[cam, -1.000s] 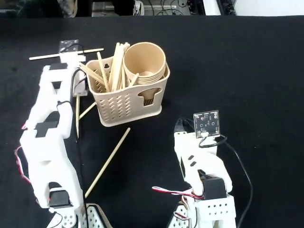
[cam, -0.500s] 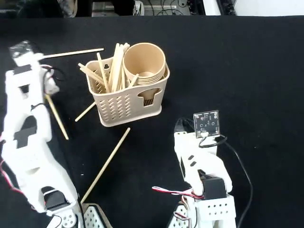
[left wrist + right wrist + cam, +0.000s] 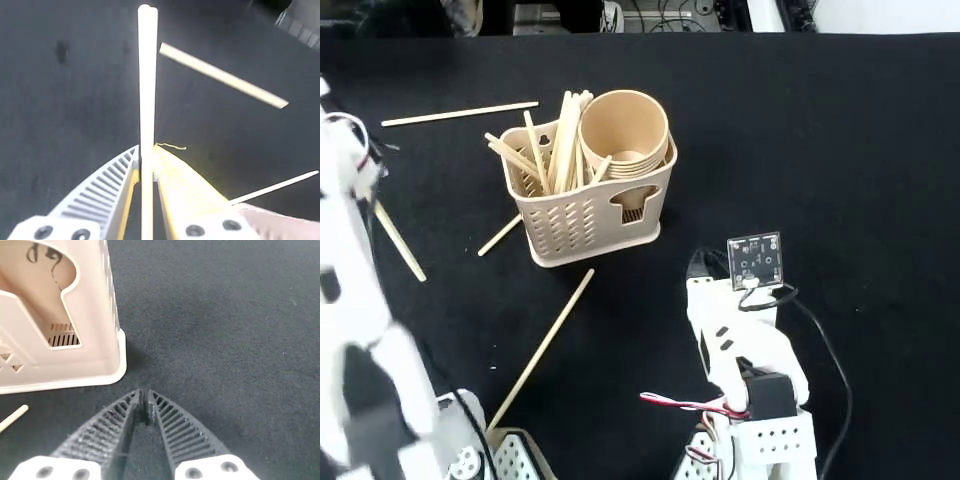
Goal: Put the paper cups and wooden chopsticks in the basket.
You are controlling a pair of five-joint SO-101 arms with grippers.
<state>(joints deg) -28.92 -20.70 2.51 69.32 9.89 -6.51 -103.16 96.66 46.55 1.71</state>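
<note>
The beige slotted basket (image 3: pixel 588 212) holds stacked paper cups (image 3: pixel 623 124) and several wooden chopsticks (image 3: pixel 560 140). At the table's far left, my left gripper (image 3: pixel 147 150) is shut on one chopstick (image 3: pixel 147 75), which sticks out from the arm toward the table (image 3: pixel 400 243). Three loose chopsticks lie on the black cloth: one behind the basket to the left (image 3: pixel 460 113), a short stretch of one at its left corner (image 3: pixel 500 235), and a long one in front (image 3: pixel 542 345). My right gripper (image 3: pixel 145 396) is shut and empty, low over the cloth near the basket's front right corner (image 3: pixel 107 365).
The right arm's base and cables (image 3: pixel 760 410) sit at the front edge. The left arm's white body (image 3: pixel 360 330) fills the left side. Black cloth (image 3: pixel 820 150) lies bare to the right of the basket.
My left arm has swung left, away from the basket, carrying the chopstick with it. The right arm and the basket have not moved.
</note>
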